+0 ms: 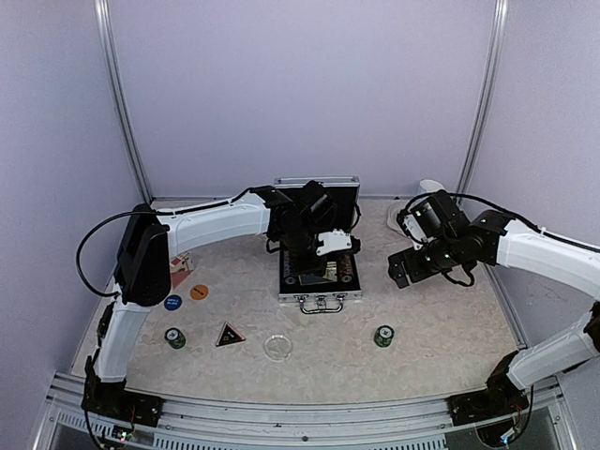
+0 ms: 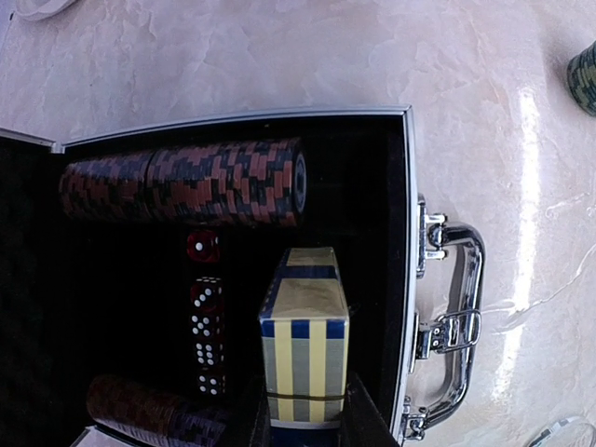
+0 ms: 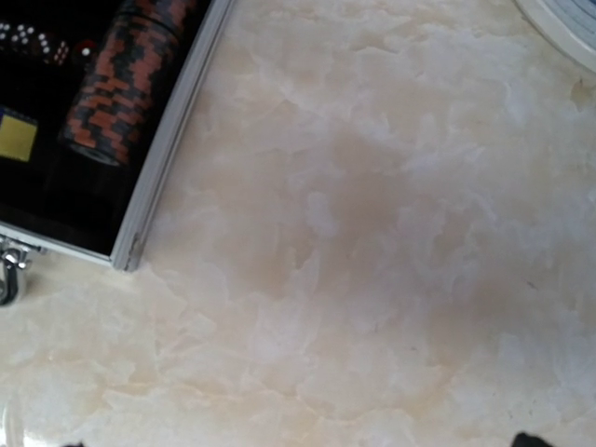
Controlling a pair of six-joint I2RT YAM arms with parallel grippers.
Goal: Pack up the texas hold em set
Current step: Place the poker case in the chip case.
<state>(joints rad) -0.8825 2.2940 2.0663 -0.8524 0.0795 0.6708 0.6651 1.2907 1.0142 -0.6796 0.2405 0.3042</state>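
Observation:
The silver briefcase (image 1: 319,298) lies open in the middle of the table, its lid up at the back. In the left wrist view its black lining (image 2: 372,186) holds a row of red-and-black chips (image 2: 186,182), red dice (image 2: 205,312) and a second chip row (image 2: 140,405). My left gripper (image 1: 328,248) (image 2: 303,414) is shut on the blue-and-yellow card deck (image 2: 303,335), which stands on end inside the case. My right gripper (image 1: 401,274) hovers over bare table right of the case, open and empty. Two green chip stacks (image 1: 175,337) (image 1: 383,336), a black triangle (image 1: 230,335), a clear disc (image 1: 277,348), a blue disc (image 1: 172,303), an orange disc (image 1: 199,292) and a red deck (image 1: 178,274) lie outside.
A white round coaster (image 1: 401,217) and a pale mug (image 1: 431,187) sit at the back right; the coaster's edge shows in the right wrist view (image 3: 568,28). The case handle and latches (image 2: 456,307) face the near edge. Walls close in on the left, back and right.

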